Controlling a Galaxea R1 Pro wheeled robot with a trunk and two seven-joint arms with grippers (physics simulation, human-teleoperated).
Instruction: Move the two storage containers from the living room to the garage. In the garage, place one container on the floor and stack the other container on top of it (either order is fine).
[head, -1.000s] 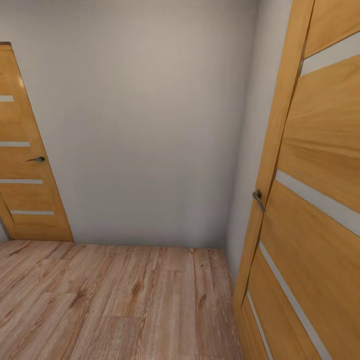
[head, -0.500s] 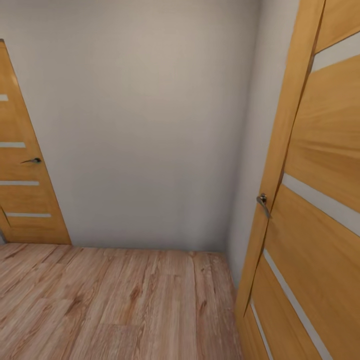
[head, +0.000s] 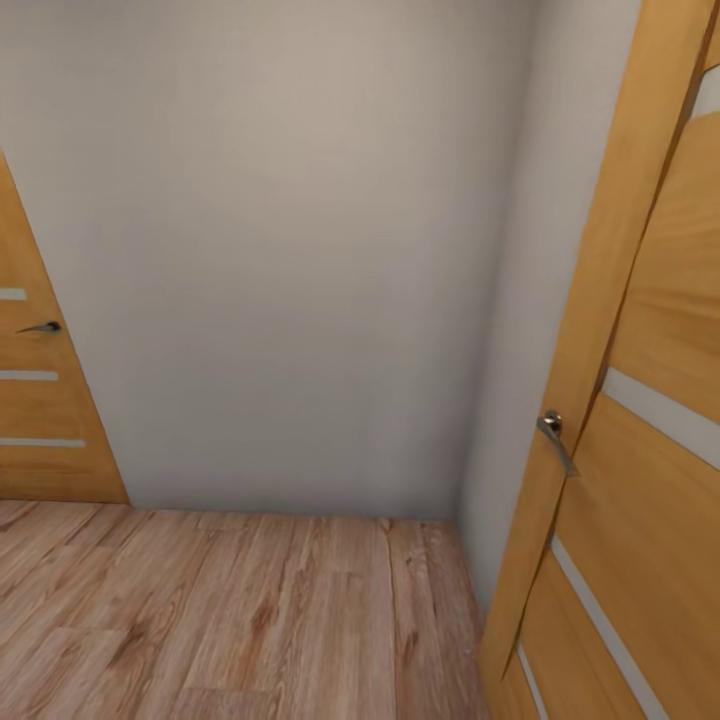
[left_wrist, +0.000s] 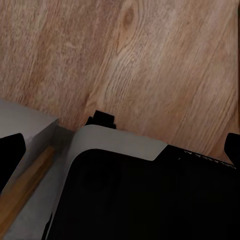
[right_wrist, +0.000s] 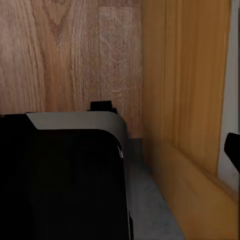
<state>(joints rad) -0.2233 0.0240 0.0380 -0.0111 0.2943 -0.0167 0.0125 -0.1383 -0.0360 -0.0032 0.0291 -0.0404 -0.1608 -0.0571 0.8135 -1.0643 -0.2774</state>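
Head view: a white wall (head: 290, 250) meets light wood plank flooring (head: 230, 620), with one oak door (head: 35, 390) at left and another (head: 650, 450), bearing a metal lever handle (head: 556, 437), at right. Wrist views: dark robot body (left_wrist: 145, 200) above the planks, carrying small white lettering too blurred to read. Whether either gripper is open or closed cannot be told, and the storage containers' whereabouts cannot be told either.

Both wooden doors (head: 640, 400) edge-cropped.
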